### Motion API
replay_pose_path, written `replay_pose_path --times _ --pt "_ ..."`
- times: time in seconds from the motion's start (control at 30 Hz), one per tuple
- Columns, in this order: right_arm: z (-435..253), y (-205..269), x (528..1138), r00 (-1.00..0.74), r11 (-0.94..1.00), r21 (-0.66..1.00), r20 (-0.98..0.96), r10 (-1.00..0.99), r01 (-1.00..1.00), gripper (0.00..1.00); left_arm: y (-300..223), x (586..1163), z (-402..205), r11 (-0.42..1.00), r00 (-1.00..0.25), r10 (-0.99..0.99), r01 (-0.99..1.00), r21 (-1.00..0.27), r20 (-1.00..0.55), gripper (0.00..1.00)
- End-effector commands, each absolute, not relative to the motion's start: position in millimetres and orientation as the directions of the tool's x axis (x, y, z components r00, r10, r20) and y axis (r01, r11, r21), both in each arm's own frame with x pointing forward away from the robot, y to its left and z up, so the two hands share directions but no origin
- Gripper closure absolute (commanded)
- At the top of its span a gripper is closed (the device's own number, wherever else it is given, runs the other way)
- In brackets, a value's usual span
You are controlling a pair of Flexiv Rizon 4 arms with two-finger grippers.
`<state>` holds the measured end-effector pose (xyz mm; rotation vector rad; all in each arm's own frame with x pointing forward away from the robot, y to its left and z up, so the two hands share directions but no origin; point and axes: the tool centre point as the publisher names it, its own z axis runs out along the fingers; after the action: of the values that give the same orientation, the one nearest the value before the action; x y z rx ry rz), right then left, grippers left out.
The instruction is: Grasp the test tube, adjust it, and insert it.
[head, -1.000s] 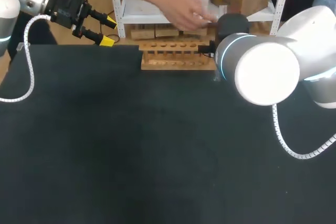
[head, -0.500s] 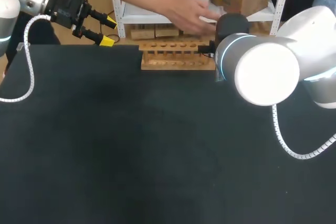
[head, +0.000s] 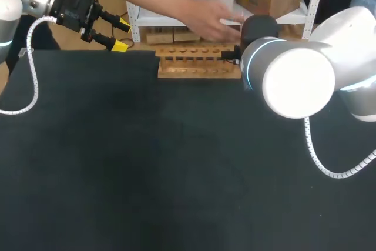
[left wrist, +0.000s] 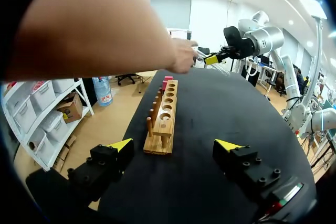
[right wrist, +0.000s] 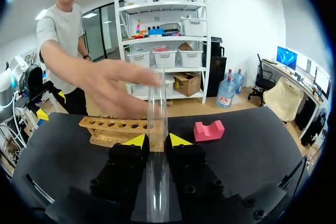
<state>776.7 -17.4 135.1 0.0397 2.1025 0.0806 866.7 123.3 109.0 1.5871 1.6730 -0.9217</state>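
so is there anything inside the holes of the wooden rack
The holes that show in the wooden rack look empty. One end is hidden behind the right arm. The test tube is in the right pincer, not in the rack.

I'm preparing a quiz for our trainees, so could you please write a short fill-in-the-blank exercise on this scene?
The right gripper is shut on the ____. The left gripper, holding nothing, has its fingers ____. The block beside the wooden rack is ____ in colour.
Missing words: test tube; open; pink.
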Motion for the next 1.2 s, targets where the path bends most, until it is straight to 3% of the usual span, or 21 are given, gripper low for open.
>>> replay_pose_path --times 0.03,1.03,1.2 --pt "134.6 -19.2 775.1 -0.503 0.997 0.078 -0.862 0.063 -0.007 1.00 123.8 875.6 108.3 -0.080 -0.059 0.546 0.989 -0.122 -0.836 0.00" --pt "134.6 -19.2 775.1 -0.503 0.997 0.078 -0.862 0.063 -0.007 1.00 123.8 875.6 108.3 -0.080 -0.059 0.546 0.989 -0.122 -0.836 0.00" --pt "127.3 -4.3 797.2 -0.494 0.999 0.041 -0.868 0.053 0.035 1.00 123.8 875.6 108.3 -0.080 -0.059 0.546 0.989 -0.122 -0.836 0.00"
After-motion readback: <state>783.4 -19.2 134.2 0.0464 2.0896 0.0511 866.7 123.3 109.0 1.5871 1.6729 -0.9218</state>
